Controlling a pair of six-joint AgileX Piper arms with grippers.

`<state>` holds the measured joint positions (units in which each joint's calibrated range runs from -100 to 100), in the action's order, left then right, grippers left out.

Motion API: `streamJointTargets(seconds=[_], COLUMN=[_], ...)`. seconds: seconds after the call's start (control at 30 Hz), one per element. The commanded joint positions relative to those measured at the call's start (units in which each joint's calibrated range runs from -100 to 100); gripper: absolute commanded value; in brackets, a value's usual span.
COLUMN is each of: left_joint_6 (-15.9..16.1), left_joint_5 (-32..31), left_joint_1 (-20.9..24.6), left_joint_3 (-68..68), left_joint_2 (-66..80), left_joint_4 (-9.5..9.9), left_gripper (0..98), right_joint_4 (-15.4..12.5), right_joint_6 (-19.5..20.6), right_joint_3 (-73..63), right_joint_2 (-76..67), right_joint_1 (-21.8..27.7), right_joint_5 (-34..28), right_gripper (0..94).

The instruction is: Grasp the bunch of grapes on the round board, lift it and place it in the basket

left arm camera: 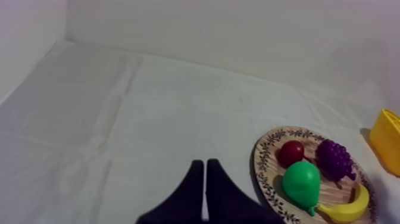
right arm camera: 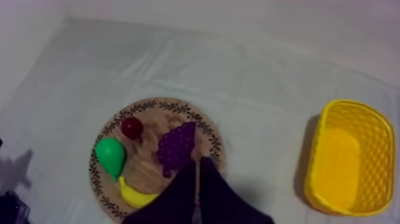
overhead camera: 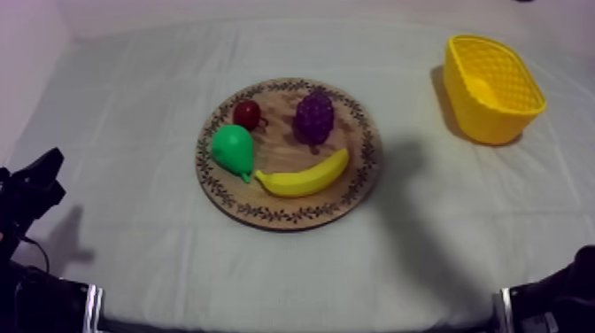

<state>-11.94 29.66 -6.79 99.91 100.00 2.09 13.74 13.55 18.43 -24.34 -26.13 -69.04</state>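
Grapes (overhead camera: 313,115) sit on the board's (overhead camera: 359,181) basket (overhead camera: 482,120) side, so my right gripper (right arm camera: 197,164), closed and empty, suits them.

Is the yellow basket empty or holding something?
Empty: in the right wrist view the floor of the yellow plastic basket is bare. The purple bunch of grapes lies on the round wooden board.

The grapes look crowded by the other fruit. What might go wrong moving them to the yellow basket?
The bunch of grapes lies close to the small red fruit and banana on the wooden board; a grasp might knock a neighbour.
The right gripper is shut; unless it opens first, it would likely push the grapes.
The yellow basket stands apart; a release short of its rim would drop them on the cloth.
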Motion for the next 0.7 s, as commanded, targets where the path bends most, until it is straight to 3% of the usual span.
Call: streamJointTargets(seconds=[0.0, 0.33, 0.67], left_joint_6=[0.0, 0.0, 0.0], left_joint_5=[0.0, 0.0, 0.0], left_joint_1=[0.0, 0.0, 0.0], left_joint_3=[0.0, 0.0, 0.0], left_joint_2=[0.0, 0.0, 0.0], left_joint_4=[-0.01, -0.01, -0.01], left_gripper=[0.1, 0.1, 0.1], right_joint_4=[0.3, 2.2, 1.1], right_joint_6=[1.3, 7.0, 8.1], right_joint_3=[-6.4, -20.2, -34.3], right_joint_2=[4.6, 20.2, 35.8], right_joint_1=[-1.5, -5.1, -5.7], right_joint_5=[-3.6, -14.7, -25.4], right_gripper=[0.2, 0.2, 0.2])
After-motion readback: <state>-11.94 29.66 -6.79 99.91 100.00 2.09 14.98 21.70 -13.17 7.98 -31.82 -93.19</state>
